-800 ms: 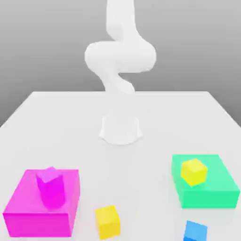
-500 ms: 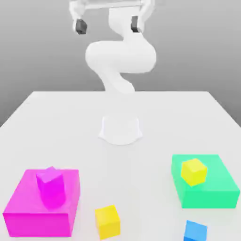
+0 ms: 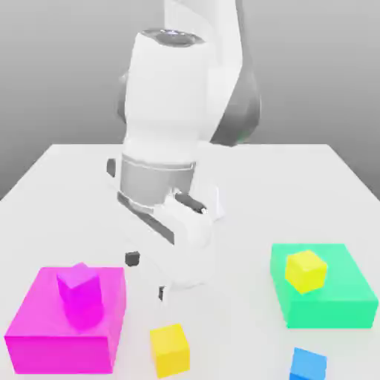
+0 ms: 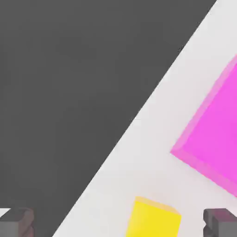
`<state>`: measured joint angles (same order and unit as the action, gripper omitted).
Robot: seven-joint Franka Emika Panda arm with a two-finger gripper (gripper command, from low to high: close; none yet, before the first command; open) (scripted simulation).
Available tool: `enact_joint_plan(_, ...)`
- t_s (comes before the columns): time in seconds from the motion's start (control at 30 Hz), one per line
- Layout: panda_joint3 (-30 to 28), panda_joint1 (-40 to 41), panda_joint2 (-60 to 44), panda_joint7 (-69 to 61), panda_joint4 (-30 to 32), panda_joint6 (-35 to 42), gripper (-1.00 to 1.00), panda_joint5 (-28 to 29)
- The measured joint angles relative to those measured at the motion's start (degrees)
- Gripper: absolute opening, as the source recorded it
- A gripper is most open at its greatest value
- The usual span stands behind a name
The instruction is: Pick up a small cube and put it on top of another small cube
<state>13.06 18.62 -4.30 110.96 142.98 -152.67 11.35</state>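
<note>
Your hand [image 3: 147, 276] hangs spread wide and empty above the yellow cube [image 3: 170, 349] on the worktop [image 3: 67, 185], probably lined up to straddle it; its twin [image 3: 306, 269] waits atop the green slab [image 3: 349, 293].

No text, labels or numbers readable — every surface is plain.

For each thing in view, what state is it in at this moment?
Gripper: jaws open, empty, above the table.
Yellow cube on the table: loose, not gripped.
Yellow cube on the green slab: resting there, nothing stacked on it.
Green slab: flat on the table.
Magenta block: a small magenta piece on top.
Blue cube: on the table.
</note>
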Motion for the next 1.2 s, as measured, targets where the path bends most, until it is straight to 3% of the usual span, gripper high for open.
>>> enact_joint_plan(0.13,-0.16,-0.33,-6.72,5.90,1.72,-3.63,0.00,-3.24)
enact_joint_plan(0.3,-4.11,-3.42,-16.86,10.31,0.31,-11.38,0.00,0.12)
enact_joint_plan(0.33,-4.92,-4.10,-18.31,10.80,0.04,-12.52,-1.00,0.74)
enact_joint_plan(0.57,-4.91,-4.09,-18.33,10.85,0.04,-12.67,-1.00,0.74)
enact_joint_plan(0.77,-0.36,-2.12,-7.16,6.85,2.36,-3.90,-1.00,-4.89)
enact_joint_plan(1.2,10.24,-20.77,16.01,2.15,8.86,11.71,-1.00,-18.30)
